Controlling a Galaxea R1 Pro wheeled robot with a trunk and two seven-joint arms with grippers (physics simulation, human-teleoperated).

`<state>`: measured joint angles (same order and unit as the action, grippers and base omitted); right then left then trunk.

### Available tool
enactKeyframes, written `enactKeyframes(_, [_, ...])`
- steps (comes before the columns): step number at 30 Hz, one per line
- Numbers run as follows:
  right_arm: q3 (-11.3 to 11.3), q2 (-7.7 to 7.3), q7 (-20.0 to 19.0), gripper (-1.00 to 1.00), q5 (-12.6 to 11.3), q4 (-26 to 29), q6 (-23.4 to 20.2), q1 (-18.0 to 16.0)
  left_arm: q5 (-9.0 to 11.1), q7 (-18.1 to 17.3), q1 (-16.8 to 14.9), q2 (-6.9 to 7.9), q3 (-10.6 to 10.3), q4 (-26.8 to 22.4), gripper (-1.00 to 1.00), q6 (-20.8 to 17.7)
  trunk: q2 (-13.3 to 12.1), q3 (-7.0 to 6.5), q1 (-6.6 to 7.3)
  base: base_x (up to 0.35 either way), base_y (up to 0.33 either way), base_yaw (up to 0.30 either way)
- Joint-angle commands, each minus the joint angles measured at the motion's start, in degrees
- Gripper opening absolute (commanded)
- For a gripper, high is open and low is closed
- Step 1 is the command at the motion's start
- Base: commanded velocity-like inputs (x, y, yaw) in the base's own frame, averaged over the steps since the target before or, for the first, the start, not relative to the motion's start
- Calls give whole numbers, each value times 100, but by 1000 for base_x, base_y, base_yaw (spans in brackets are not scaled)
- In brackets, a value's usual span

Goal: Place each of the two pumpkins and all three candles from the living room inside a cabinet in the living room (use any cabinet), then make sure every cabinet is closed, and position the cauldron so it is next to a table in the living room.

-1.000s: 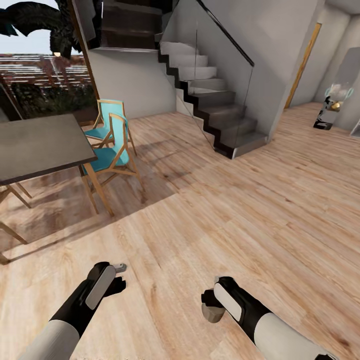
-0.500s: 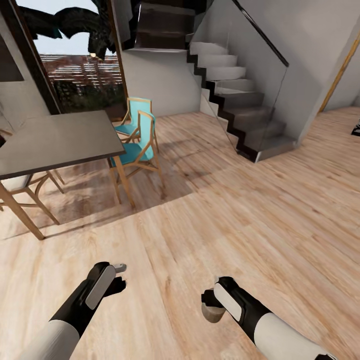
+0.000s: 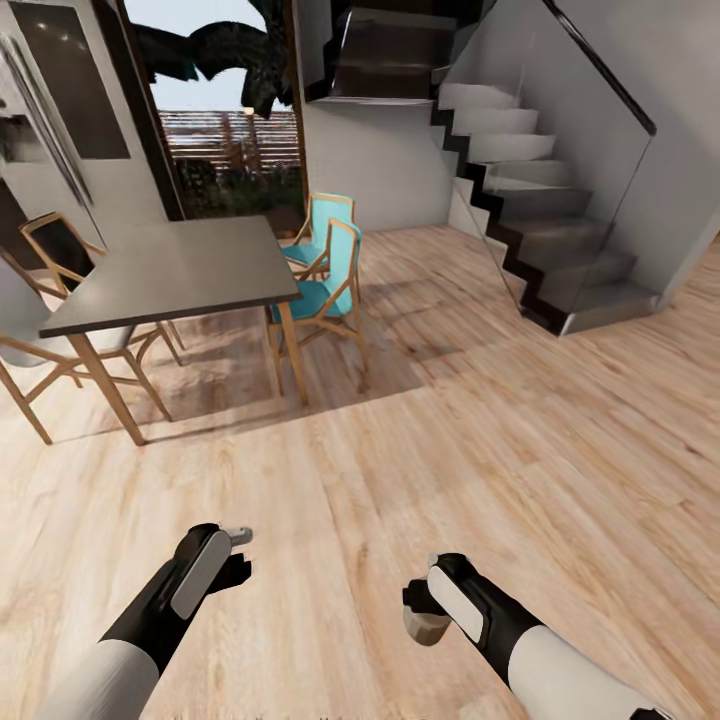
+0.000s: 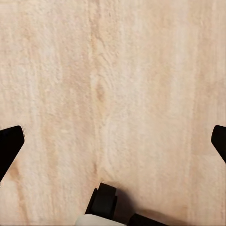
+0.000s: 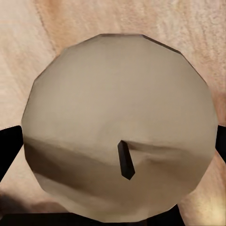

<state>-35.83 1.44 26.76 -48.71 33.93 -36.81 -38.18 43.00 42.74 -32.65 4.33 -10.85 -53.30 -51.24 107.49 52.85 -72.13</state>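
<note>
While clamped, candle (image 5: 120,127) masking right hand (image 3: 425,610).

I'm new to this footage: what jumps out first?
The right gripper carries a pale tan candle, its dark wick facing the wrist camera. Ahead to the left stands a dark table with turquoise chairs, and a staircase climbs at the right. The left gripper hangs open over the floor.

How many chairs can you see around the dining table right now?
4. Two teal chairs, one in front of the other, stand at the table's stair-side end. Two wood-framed chairs, a pale grey one nearer than a black-backed one, are at its opposite end. More may be hidden behind it.
</note>
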Motion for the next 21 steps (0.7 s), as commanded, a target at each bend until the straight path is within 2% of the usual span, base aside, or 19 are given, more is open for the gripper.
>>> enactKeyframes(1, [-29, -4, 58, -100, -64, 9, -2, -5, 61, 60, -4, 7, -23, -5, 100, -5, 3, 5, 2, -100, 0, 292])
enactKeyframes(7, [-29, -4, 58, -100, -62, 9, -2, -5, 67, 59, -4, 7, -22, -5, 100, -5, 3, 5, 2, -83, 0, 292])
enactKeyframes(21, [-29, -4, 57, -100, -64, 9, -2, -5, 74, 59, -4, 7, -22, -13, 100, 7, -38, -13, 24, -5, 0, 292])
